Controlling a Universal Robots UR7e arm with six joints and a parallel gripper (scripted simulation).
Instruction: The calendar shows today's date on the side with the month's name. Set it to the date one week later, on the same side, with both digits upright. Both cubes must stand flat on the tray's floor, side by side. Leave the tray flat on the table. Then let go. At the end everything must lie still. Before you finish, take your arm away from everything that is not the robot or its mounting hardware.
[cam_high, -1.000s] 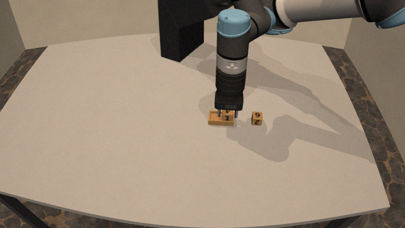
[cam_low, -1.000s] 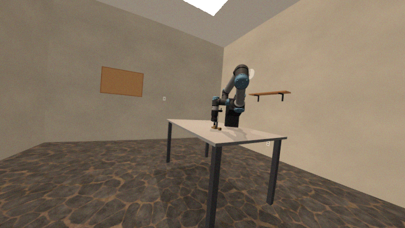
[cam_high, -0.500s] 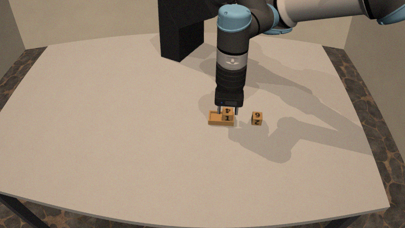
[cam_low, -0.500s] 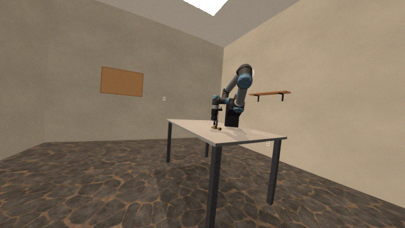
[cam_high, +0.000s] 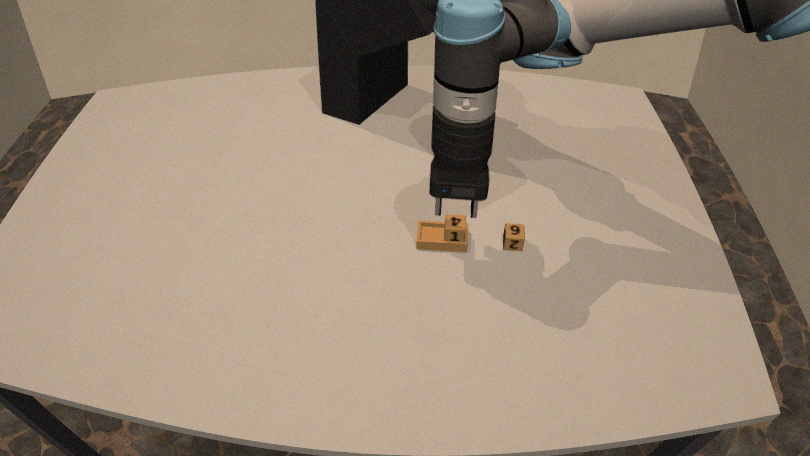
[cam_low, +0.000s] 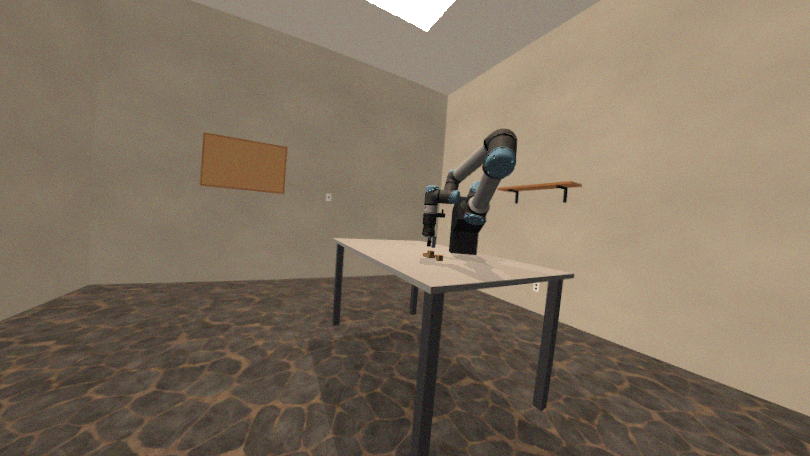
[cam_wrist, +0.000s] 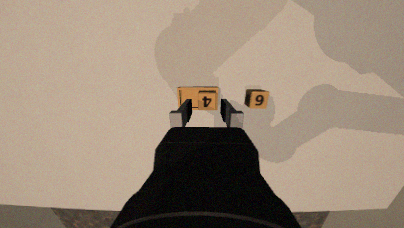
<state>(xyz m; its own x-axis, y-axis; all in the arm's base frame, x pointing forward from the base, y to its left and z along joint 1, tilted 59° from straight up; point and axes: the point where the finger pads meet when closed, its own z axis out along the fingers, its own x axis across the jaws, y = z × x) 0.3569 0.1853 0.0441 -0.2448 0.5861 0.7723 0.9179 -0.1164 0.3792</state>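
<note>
A small wooden tray (cam_high: 441, 236) lies flat on the table. One wooden cube (cam_high: 455, 228) stands in its right half, with a 4 on top and a 1 on the side facing the top camera. The tray's left half is empty. A second cube (cam_high: 513, 236) stands on the table to the right of the tray, apart from it, with a 6 on top and an upside-down 2 on the near side. My gripper (cam_high: 456, 210) hangs just above the cube in the tray, open and empty. The wrist view shows my fingers over that cube (cam_wrist: 207, 99) and the second cube (cam_wrist: 257, 98) to the right.
The arm's dark base block (cam_high: 362, 56) stands at the back of the table. In the exterior view the table (cam_low: 447, 266) stands in a room with a cork board (cam_low: 243, 163) and a wall shelf (cam_low: 538, 186).
</note>
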